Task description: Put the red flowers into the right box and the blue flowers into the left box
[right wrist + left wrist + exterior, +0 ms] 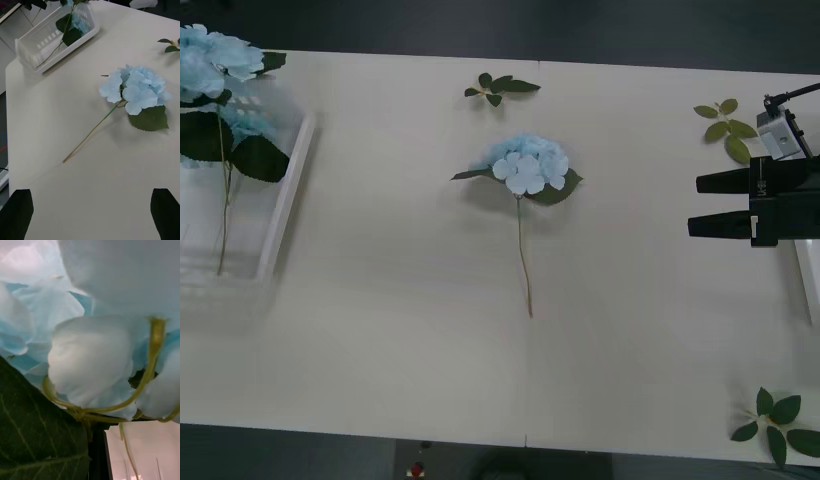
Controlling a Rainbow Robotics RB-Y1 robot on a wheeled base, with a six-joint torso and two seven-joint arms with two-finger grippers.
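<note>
Even, soft overhead light, faint shadows under the blue flowers [527,165] on the bench [630,330], close petals blurred in the left wrist view.

The front view looks down on the table [380,350]. The right wrist view shares its central blue flower [526,165]. The left wrist view presses against blue petals [90,363].

Bare table [400,330] around lone blue flower [527,165]
</note>
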